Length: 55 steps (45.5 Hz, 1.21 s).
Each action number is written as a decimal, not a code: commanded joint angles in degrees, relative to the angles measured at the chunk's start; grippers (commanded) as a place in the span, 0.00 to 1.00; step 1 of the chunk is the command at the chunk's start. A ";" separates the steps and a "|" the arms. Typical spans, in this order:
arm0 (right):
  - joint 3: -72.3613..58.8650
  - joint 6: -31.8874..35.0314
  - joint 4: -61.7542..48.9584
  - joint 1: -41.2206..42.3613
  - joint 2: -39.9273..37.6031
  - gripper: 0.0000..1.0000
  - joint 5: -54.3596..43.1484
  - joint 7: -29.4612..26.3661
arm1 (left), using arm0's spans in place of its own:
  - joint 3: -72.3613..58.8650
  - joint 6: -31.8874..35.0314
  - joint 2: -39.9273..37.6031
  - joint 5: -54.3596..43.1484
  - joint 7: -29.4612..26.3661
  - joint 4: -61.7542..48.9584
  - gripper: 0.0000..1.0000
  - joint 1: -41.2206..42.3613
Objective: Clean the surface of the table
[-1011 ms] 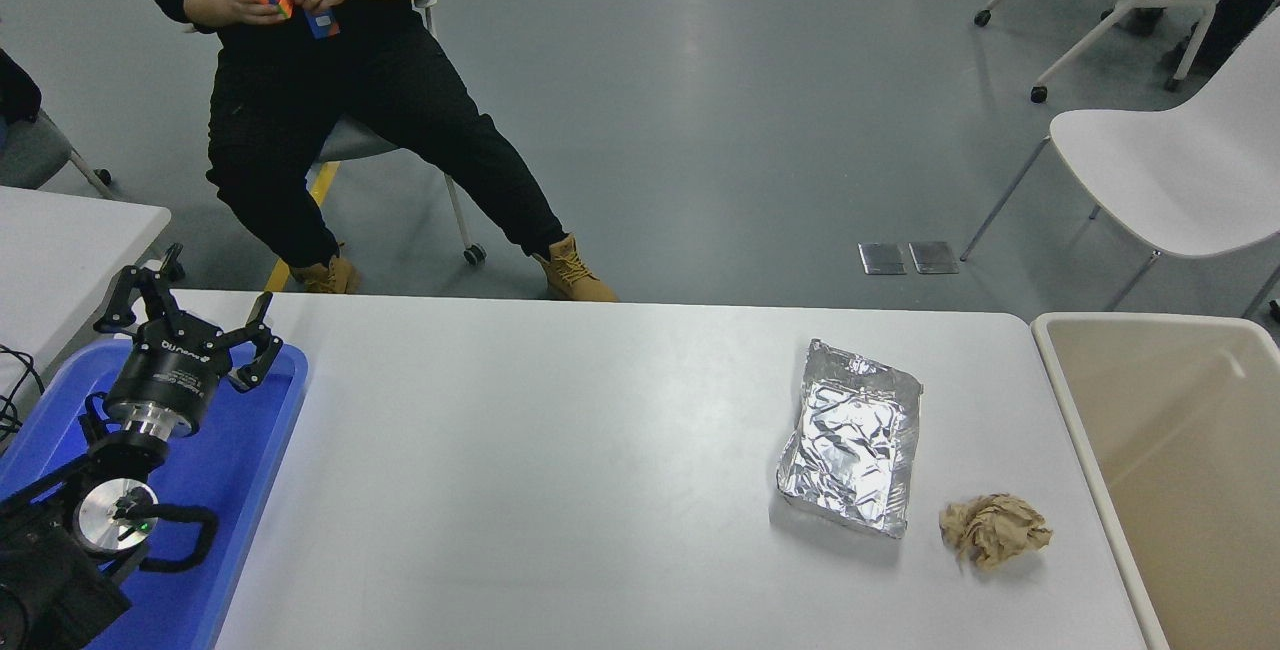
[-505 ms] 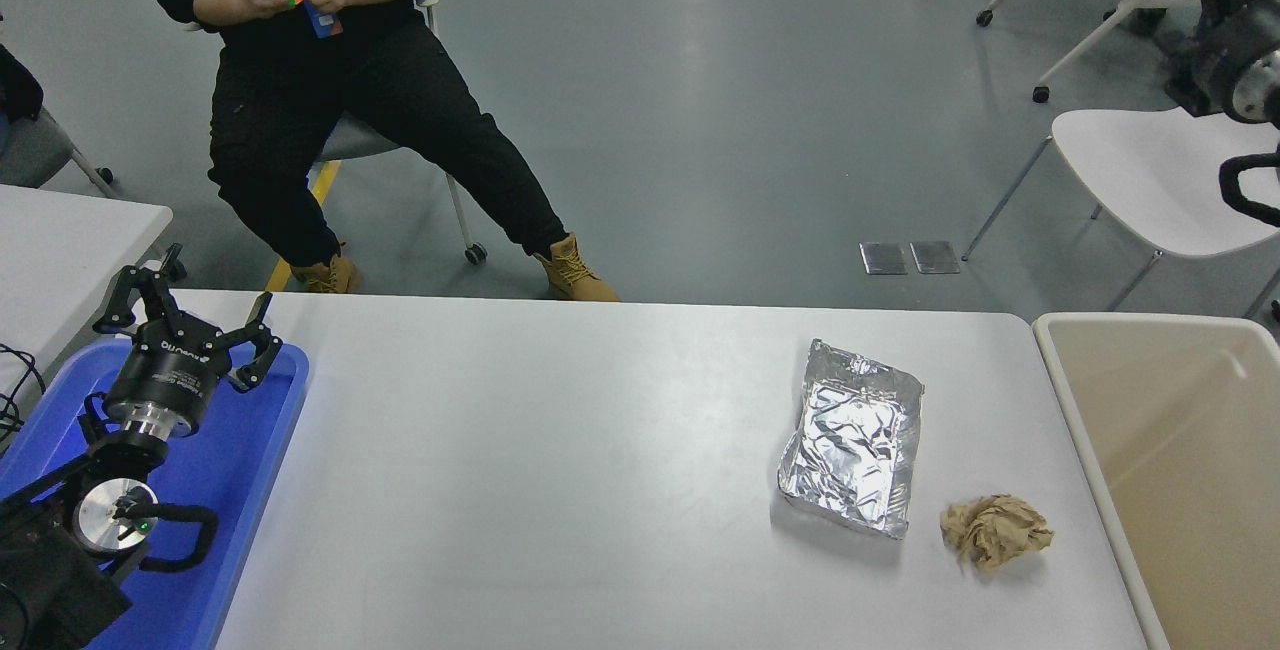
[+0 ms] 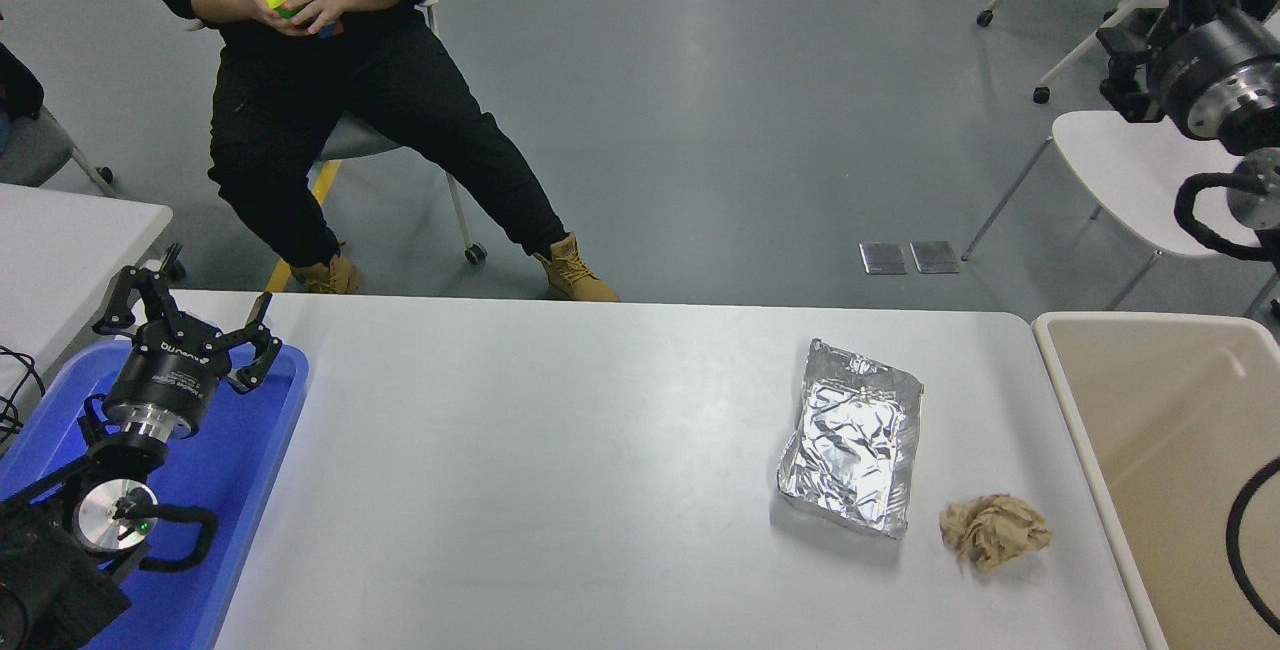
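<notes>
While parked over the blue tray [image 3: 255, 470] at the left end of the table [image 3: 560, 470], left gripper [image 3: 190, 325] with fingers spread wide, holding nothing. On the table's right part: foil pouch [image 3: 852, 450], and just right of it, near but apart, a brown paper ball [image 3: 993, 528]. Beige bin [image 3: 1180, 450] against the table's right edge. Right gripper [image 3: 1165, 20] high beyond the bin; finger state cannot be told.

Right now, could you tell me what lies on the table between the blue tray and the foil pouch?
Nothing: in the head view the table surface is bare between the blue tray and the foil pouch.
</notes>
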 commanded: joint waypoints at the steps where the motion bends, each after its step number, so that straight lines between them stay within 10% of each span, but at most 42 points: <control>1: 4.66 0.20 2.53 -10.15 2.73 0.98 -0.83 3.82 | 0.00 0.00 -0.01 0.00 0.00 0.00 1.00 0.00; 55: 5.80 -0.33 -0.81 -20.96 8.88 0.98 -10.23 11.91 | 0.00 0.00 -0.01 0.00 0.00 0.00 1.00 0.00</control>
